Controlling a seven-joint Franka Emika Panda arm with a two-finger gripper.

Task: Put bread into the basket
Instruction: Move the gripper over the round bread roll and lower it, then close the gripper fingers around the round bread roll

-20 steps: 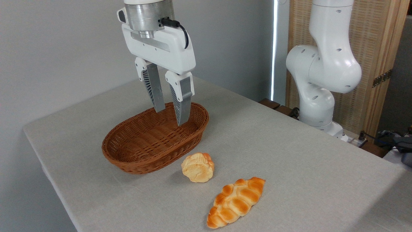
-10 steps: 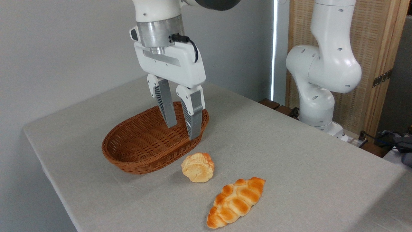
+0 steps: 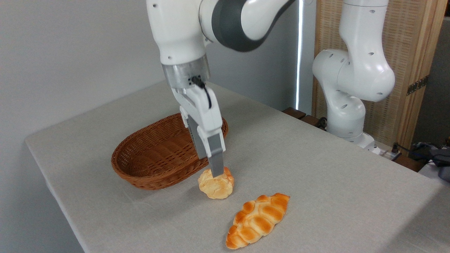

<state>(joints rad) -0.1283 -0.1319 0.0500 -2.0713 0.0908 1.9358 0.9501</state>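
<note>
Since a moment ago the claw (image 3: 215, 172) has left the space above the basket (image 3: 154, 154) and come down towards the bread (image 3: 216, 185), still above it, turned edge-on, so whether it is open cannot be told. The bread sits unmoved on the grey desk (image 3: 316, 182), at the basket's 4 o'clock. A braided loaf (image 3: 257, 220) lies nearby. Grey wall behind; wicker screen (image 3: 407, 70) at 2 o'clock.
</note>
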